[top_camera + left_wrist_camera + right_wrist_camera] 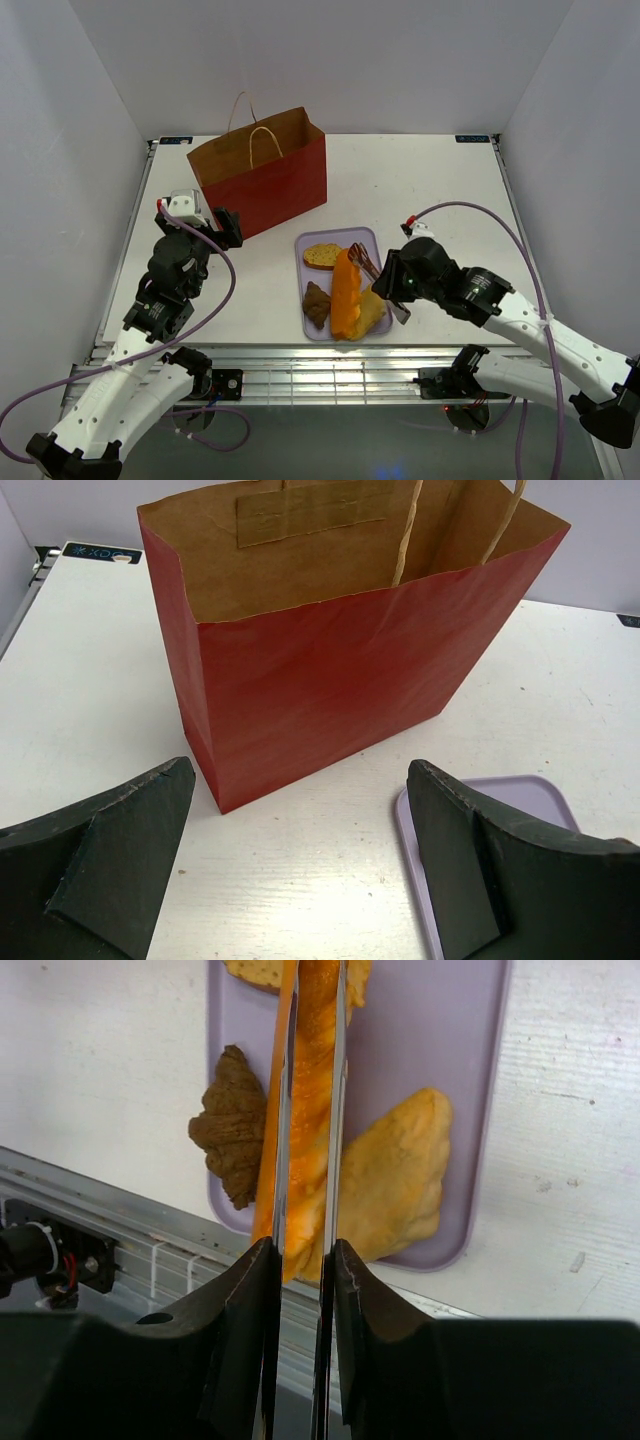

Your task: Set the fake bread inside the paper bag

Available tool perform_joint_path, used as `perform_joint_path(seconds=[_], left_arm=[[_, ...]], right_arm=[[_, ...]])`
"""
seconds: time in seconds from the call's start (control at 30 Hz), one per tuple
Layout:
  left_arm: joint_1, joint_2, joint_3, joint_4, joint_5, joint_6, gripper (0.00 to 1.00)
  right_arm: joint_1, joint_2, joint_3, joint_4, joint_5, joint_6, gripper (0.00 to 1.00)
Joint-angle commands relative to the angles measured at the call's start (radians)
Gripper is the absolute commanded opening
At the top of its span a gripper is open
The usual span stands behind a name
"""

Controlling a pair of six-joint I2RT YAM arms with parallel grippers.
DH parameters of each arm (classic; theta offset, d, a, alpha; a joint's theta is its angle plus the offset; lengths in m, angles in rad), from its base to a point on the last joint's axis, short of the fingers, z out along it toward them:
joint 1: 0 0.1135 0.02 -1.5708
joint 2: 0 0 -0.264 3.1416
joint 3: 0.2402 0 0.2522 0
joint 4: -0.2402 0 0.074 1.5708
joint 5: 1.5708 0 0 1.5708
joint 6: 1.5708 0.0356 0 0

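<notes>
Fig.: the paper bag [262, 180] stands upright, mouth open, just ahead of the L gripper [300, 855], whose jaws are spread wide and empty. Over the lavender tray [420, 1040] we see the long loaf [312, 1080] running lengthwise betw. the blades of the metal tongs [283, 1140], straight ahead of the R gripper [300, 1265], which clenches the tongs. The bag lies far-left of it, so the R arm is nearer the bread.
</notes>
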Motion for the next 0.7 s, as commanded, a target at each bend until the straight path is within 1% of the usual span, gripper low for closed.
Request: perform_joint_path(seconds=[0.0,0.33,0.67], left_arm=[[-0.007,-0.001,-0.005,0.008,0.004,-0.004,0.98],[-0.007,0.01,-0.004,0.004,-0.005,-0.002,0.98],[-0.007,0.01,-0.004,0.004,-0.017,-0.002,0.98]], right_arm=[[-0.004,0.0,0.108,0.045,-0.001,-0.035,0.08],[-0.004,0.021,0.232,0.047,0.004,-0.083,0.08],[-0.002,0.055,0.376,0.038,0.039,-0.18,0.08]])
